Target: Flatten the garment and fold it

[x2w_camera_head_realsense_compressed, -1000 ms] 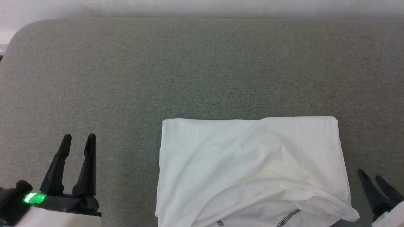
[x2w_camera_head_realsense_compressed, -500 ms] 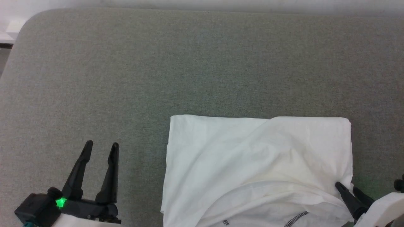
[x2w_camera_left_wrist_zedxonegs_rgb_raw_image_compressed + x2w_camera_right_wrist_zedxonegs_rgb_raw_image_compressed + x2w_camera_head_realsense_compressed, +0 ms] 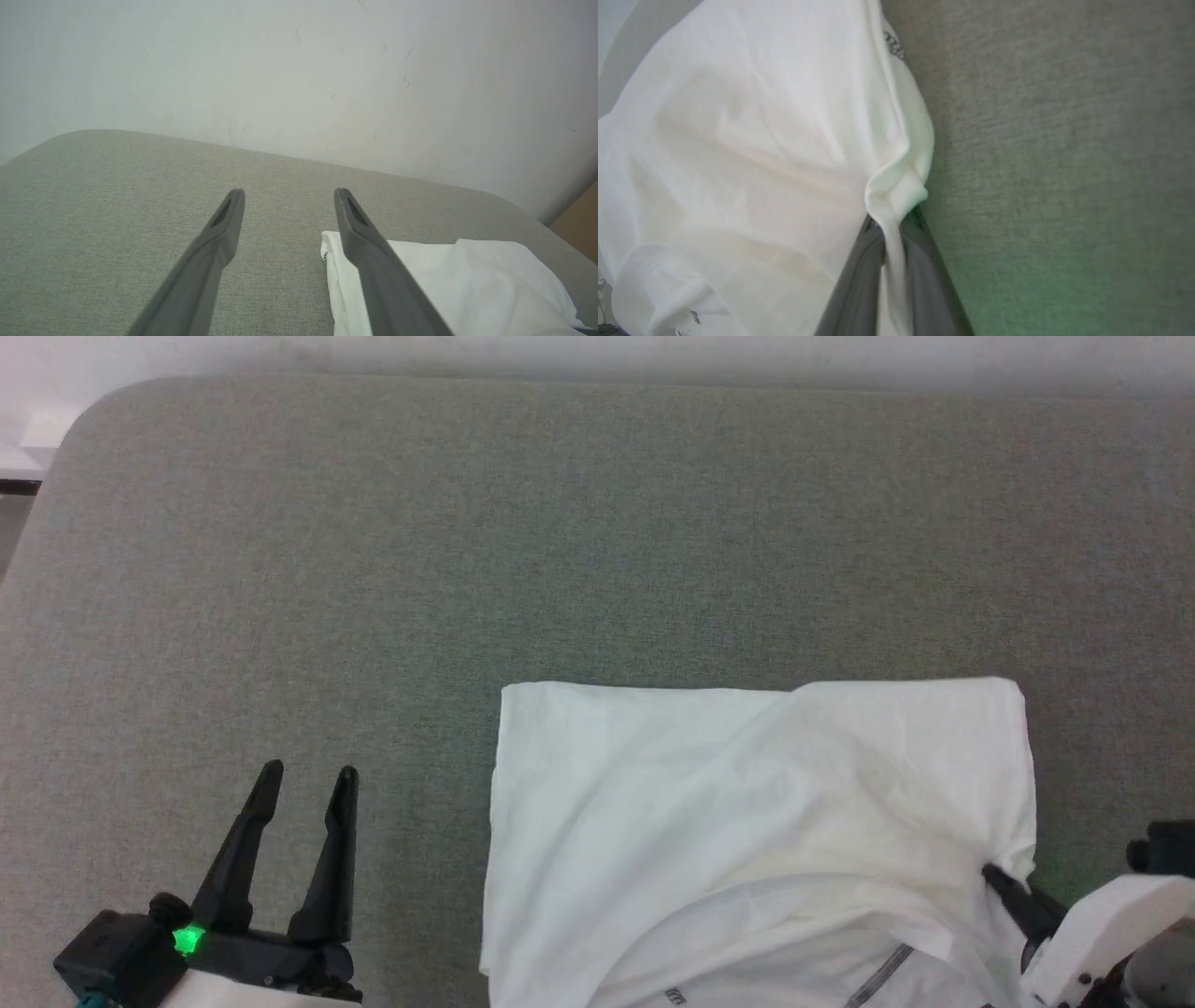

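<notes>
White T-shirt (image 3: 747,784) lies part-folded on bench (image 3: 560,523), near right. Fingers of right gripper (image 3: 892,221) pinch its right edge; left gripper (image 3: 303,782) fingers spread, empty, left of cloth. We judge: lift low, draw edge across evenly; layers caught perhaps both, view unclear.

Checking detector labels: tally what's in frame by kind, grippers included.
White thin-fabric T-shirt, dark stitched seams: 1
Dark two-finger grippers: 2 (left gripper open, right gripper shut on the T-shirt's edge)
Grey fabric-covered table: 1
Total: 4
</notes>
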Robot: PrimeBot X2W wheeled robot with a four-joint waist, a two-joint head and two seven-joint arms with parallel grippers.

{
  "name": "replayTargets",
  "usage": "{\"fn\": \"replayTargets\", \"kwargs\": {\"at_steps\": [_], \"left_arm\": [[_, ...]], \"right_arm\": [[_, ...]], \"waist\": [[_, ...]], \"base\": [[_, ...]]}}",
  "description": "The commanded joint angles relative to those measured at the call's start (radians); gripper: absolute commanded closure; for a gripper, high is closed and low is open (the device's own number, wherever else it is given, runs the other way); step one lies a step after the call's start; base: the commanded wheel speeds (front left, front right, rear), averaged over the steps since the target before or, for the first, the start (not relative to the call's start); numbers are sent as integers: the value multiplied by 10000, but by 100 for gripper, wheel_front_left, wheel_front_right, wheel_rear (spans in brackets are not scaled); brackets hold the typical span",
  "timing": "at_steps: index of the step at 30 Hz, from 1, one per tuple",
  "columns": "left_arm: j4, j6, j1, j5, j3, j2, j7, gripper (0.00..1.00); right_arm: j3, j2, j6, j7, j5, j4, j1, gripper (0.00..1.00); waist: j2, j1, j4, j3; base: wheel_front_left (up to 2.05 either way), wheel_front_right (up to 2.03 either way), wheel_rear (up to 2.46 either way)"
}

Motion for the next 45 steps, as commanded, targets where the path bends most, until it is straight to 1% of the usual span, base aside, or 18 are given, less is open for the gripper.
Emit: {"fn": "replayTargets", "kwargs": {"at_steps": [1,4,10,13,16,19,23,31,36,40,45], "left_arm": [[34,-56,-49,72,91,-78,-47,0],[75,-97,-38,44,79,-110,-47,0],[129,-153,-55,37,61,-93,-47,0],[156,-174,-81,23,44,-62,-47,0],[204,-190,-102,-6,29,-32,-47,0],[234,-198,-117,-32,22,-30,-47,0],[297,-212,-159,-65,-13,-49,-47,0],[386,-234,-217,-151,-94,-161,-47,0],[427,-245,-261,-201,-133,-208,-47,0],[490,-253,-343,-240,-215,-213,-47,0],[604,-259,-464,-311,-387,-198,-47,0]], "right_arm": [[-325,24,-38,-168,-462,46,-571,100],[-1071,24,-38,-131,-996,-277,-979,100],[-3141,24,-38,246,-2228,-948,-1633,100],[-3936,24,-38,412,-2672,-1218,-1847,100],[-4167,24,-38,585,-2727,-1414,-1939,100],[-4019,24,-38,729,-2485,-1503,-1929,100],[-3169,24,-38,1089,-1796,-1836,-1631,100],[-583,24,-38,2051,-442,-3205,-291,100],[1125,24,-38,2308,-296,-3939,313,100],[2510,24,-38,2308,-325,-3966,382,100],[3908,24,-38,2071,-235,-3401,299,100]], "waist": [[0,1,-85,2],[0,1,-187,21],[0,1,-326,99],[0,1,-369,132],[0,1,-427,141],[0,1,-472,145],[0,1,-535,132],[0,1,-560,148],[0,1,-489,228],[0,1,-382,266],[0,1,-159,232]], "base": [[0,0,0],[0,0,0],[0,0,0],[0,0,0],[0,0,0],[0,0,0],[0,0,0],[0,0,0],[0,0,0],[0,0,0],[0,0,0]]}}
